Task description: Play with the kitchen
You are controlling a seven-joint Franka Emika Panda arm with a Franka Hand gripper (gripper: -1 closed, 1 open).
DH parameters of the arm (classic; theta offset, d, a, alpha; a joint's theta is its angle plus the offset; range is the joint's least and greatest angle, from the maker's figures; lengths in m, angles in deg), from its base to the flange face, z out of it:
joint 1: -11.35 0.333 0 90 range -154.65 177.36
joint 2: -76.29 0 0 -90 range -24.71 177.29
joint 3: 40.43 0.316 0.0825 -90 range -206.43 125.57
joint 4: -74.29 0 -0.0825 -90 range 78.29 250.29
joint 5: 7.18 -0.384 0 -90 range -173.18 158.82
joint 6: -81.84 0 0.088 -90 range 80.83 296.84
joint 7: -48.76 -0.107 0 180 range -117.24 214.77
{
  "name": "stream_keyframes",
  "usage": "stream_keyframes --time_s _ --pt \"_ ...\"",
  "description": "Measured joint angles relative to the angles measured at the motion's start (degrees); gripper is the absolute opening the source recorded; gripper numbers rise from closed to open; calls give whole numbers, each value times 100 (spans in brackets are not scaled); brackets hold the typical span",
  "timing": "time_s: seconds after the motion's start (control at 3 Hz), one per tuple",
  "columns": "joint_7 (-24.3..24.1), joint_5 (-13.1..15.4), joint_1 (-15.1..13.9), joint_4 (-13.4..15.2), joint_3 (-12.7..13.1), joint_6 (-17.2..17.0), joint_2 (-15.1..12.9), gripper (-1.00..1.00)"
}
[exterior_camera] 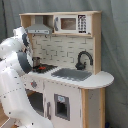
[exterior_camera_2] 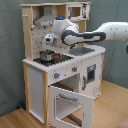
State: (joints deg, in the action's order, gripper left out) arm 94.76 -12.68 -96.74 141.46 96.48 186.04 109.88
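Observation:
The toy kitchen of pale wood and white panels stands in both exterior views. Its hob, grey sink, black tap, hood and microwave all show. In the second exterior view the kitchen has its oven door hanging open toward the front. A small metal pot sits on the hob. My gripper hangs just above the pot, under the hood. In the first exterior view my own arm hides most of it.
My white arm reaches in from the second exterior view's right, across the sink side of the counter. Grey curtain hangs behind the kitchen. Wooden floor lies in front, where the open oven door juts out.

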Motion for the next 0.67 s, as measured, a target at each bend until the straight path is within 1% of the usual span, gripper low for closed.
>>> stream_keyframes --time_s 0.33,0.67 --pt "3 0 -8 -23 3 -55 0 -100" --pt "11 0 -19 -57 3 -198 -4 -100"
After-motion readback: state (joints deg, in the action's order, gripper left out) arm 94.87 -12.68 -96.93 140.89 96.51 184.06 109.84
